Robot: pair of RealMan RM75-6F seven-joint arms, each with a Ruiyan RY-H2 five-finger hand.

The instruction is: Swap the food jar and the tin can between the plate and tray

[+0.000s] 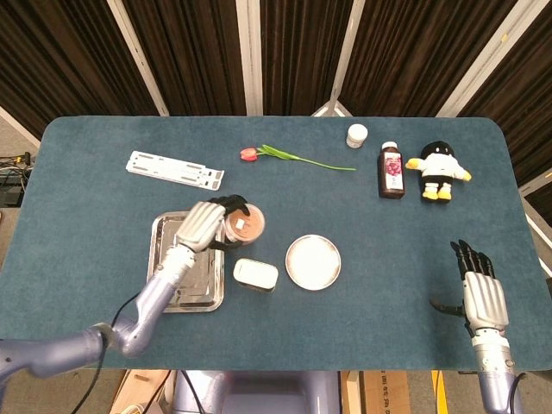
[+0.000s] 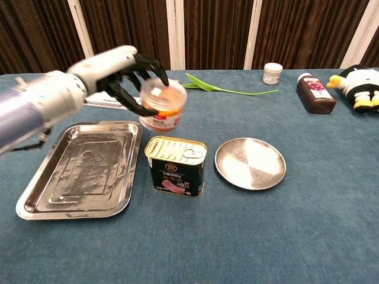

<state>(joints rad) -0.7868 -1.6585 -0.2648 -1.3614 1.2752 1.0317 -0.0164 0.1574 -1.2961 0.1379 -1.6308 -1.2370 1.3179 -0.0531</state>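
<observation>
My left hand (image 1: 203, 226) (image 2: 123, 73) grips the food jar (image 1: 244, 224) (image 2: 161, 105), a clear jar with orange contents, and holds it tilted in the air above the table between tray and plate. The tin can (image 1: 255, 274) (image 2: 176, 165), a rectangular tin with a dark label, stands on the cloth between the metal tray (image 1: 169, 259) (image 2: 71, 189) and the round metal plate (image 1: 313, 262) (image 2: 250, 163). Both tray and plate hold nothing. My right hand (image 1: 481, 293) rests far off near the table's right front edge, fingers apart, holding nothing.
A tulip (image 1: 285, 156) (image 2: 219, 87), a white strip (image 1: 175, 169), a small white jar (image 1: 357, 135) (image 2: 273, 73), a dark red bottle (image 1: 392, 170) (image 2: 314, 93) and a plush toy (image 1: 439, 170) (image 2: 361, 80) lie along the far side.
</observation>
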